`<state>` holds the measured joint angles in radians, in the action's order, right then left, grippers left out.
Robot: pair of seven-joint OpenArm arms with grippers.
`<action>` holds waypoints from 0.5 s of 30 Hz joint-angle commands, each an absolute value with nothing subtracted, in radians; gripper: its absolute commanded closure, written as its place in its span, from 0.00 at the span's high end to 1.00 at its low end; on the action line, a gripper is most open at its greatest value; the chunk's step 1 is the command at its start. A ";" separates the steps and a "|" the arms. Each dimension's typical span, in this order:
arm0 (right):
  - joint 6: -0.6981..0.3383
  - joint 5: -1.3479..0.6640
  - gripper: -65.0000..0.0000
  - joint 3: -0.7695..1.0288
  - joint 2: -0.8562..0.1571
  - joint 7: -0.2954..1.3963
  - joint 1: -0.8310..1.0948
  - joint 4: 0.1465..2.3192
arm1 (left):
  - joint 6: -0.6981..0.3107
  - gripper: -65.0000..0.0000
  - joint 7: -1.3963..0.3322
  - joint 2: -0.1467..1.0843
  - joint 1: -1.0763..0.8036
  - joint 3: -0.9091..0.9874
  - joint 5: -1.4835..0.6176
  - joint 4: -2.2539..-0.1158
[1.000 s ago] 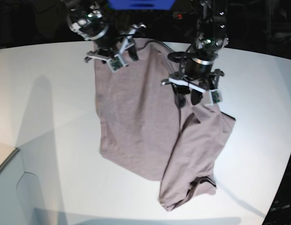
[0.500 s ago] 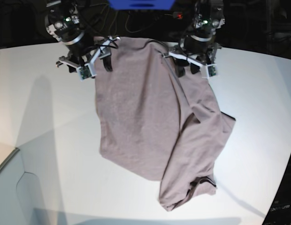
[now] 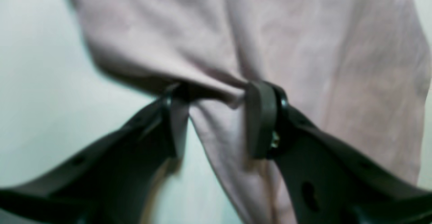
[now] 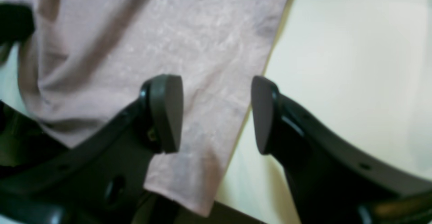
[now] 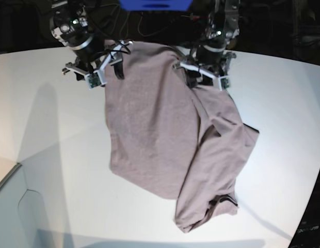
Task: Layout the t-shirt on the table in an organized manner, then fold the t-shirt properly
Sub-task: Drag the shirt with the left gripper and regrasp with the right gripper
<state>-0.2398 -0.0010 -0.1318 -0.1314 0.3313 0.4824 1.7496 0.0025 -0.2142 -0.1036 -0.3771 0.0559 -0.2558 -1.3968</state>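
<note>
The mauve t-shirt (image 5: pixel 160 139) lies on the white table (image 5: pixel 51 144), spread but creased. Its right side is folded over, and a darker collar (image 5: pixel 223 200) shows at the near end. My left gripper (image 5: pixel 205 80) hovers at the shirt's far right corner. In the left wrist view it (image 3: pixel 219 122) is open, with a loose fold of the t-shirt (image 3: pixel 337 48) between its fingers (image 3: pixel 261 119). My right gripper (image 5: pixel 105 74) is open at the far left corner. In the right wrist view it (image 4: pixel 217 112) straddles the t-shirt's (image 4: pixel 135 31) side edge, one finger (image 4: pixel 167 112) over cloth, the other over table (image 4: pixel 354 48).
The table's curved far edge runs behind both arms, with dark background and a blue object (image 5: pixel 155 4) beyond it. A grey ledge (image 5: pixel 10 206) sits at the near left corner. Bare tabletop (image 3: pixel 33 82) lies on both sides of the shirt.
The right gripper moved left at the shirt's far corner and opened wider. The left gripper shifted a little and came down near the shirt's far right corner. The shirt barely shifted.
</note>
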 commanded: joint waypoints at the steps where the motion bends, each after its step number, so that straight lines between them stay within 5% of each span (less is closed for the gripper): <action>1: -0.243 -0.008 0.50 -0.131 -0.131 0.311 0.486 1.764 | 0.012 0.42 -0.257 -0.107 -0.377 0.053 -0.257 -1.376; 4: -0.243 -0.008 0.50 -0.133 -0.131 0.311 0.487 1.764 | 0.012 0.34 -0.257 -0.099 -0.346 0.062 -0.257 -1.334; 8: -0.243 -0.008 0.50 -0.131 -0.131 0.311 0.487 1.764 | 0.012 0.00 -0.257 -0.056 -0.309 0.124 -0.257 -1.326; 15: -0.243 -0.008 0.50 -0.148 -0.131 0.311 0.481 1.762 | 0.007 0.00 -0.260 -0.001 -0.185 0.412 -0.249 -1.326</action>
<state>-0.2398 -0.0006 -0.1440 -0.1329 0.3325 0.4816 1.7485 0.0044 -0.2874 -0.0082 -0.1978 0.4103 -0.2501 -1.3094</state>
